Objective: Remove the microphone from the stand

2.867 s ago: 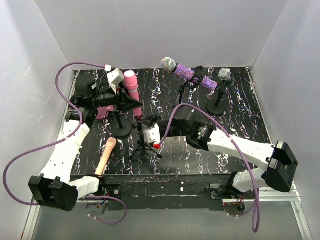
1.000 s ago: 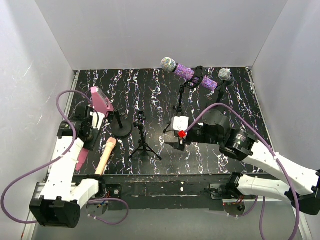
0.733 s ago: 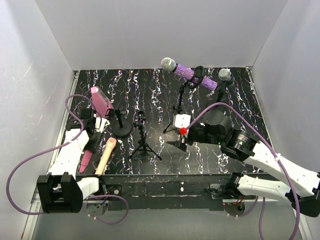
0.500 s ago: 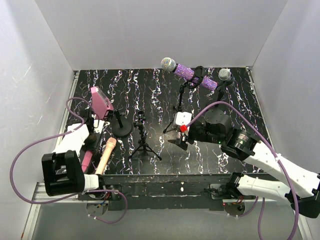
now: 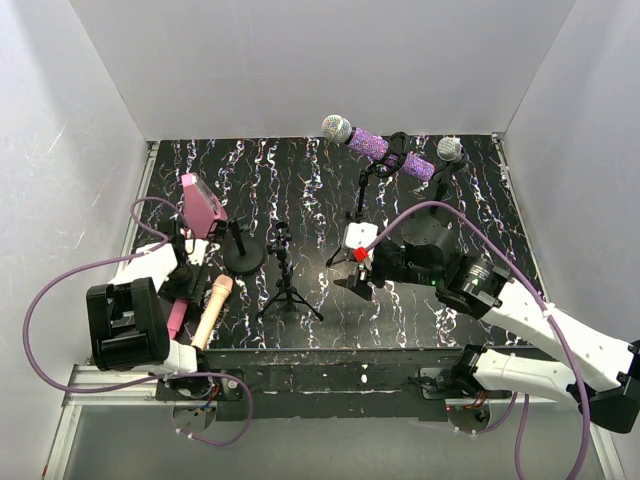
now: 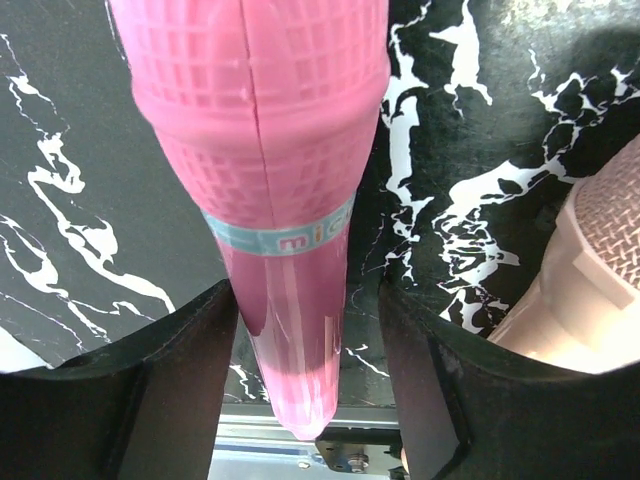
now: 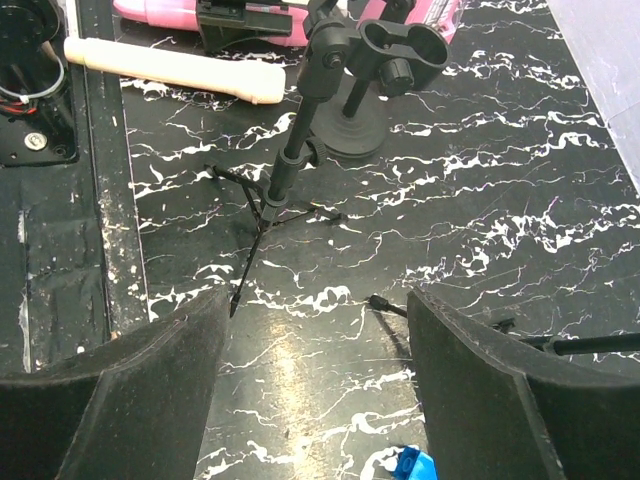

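Note:
A pink microphone (image 6: 285, 200) lies on the black marbled table (image 5: 330, 310), handle toward the near edge. My left gripper (image 6: 305, 300) is open around its handle, with a clear gap on the right side; from above the left gripper (image 5: 182, 293) sits at the table's left, over the pink microphone (image 5: 176, 320). An empty round-base stand (image 5: 243, 256) and an empty tripod stand (image 5: 287, 275) are beside it. My right gripper (image 5: 352, 282) hangs open mid-table, with nothing between the fingers of the right gripper (image 7: 315, 310). It faces the tripod stand (image 7: 295, 140).
A beige microphone (image 5: 212, 310) lies right of the pink one. A purple glitter microphone and a silver-headed black one sit clipped in stands at the back right. White walls enclose three sides. A small blue piece (image 7: 405, 468) lies under the right wrist.
The pink microphone, held up by my left gripper 2.9 s ago, now lies on the table. My left arm has folded back to the left edge. My right gripper has left the tripod stand and moved right.

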Motion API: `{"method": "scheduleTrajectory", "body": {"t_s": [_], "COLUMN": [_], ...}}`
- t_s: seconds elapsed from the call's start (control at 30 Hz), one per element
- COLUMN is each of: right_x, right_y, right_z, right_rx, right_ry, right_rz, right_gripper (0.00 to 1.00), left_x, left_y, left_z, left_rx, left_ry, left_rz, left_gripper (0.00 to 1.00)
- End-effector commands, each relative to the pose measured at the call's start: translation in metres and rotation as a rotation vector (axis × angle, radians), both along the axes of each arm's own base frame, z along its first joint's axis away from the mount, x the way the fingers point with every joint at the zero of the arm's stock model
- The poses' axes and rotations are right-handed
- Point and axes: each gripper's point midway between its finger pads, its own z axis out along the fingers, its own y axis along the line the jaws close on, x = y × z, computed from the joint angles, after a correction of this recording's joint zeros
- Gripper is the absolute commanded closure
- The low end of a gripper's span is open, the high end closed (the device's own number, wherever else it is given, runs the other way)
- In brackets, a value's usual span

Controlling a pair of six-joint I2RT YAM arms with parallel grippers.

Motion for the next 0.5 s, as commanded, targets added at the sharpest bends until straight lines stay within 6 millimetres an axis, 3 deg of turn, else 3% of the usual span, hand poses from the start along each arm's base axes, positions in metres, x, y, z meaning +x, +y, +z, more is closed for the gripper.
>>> {"method": "scheduleTrajectory", "body": {"t_s": [0.0, 0.3, 0.47], "right_x": [0.001, 0.001, -0.002], "right_y": [0.005, 0.023, 0.040], "right_z": [0.007, 0.013, 0.011], "right_rx": [0.031, 0.035, 0.025], "right_ry": [0.007, 0.090, 0.195], "right_rz": [0.002, 0.031, 0.052], "right_gripper": [0.21, 0.21, 0.21], "left_x": [0.009, 0.013, 0.006], "left_y": [-0.007, -0.010, -0.009], "left_z": [0.003, 0.062, 0.124], "left_rx": [-0.043, -0.043, -0.018], "left_ry": [-0.044, -0.183, -0.284], "left_rz": [0.025, 0.060, 0.098], "left_gripper": [0.41, 0.31, 0.21]}}
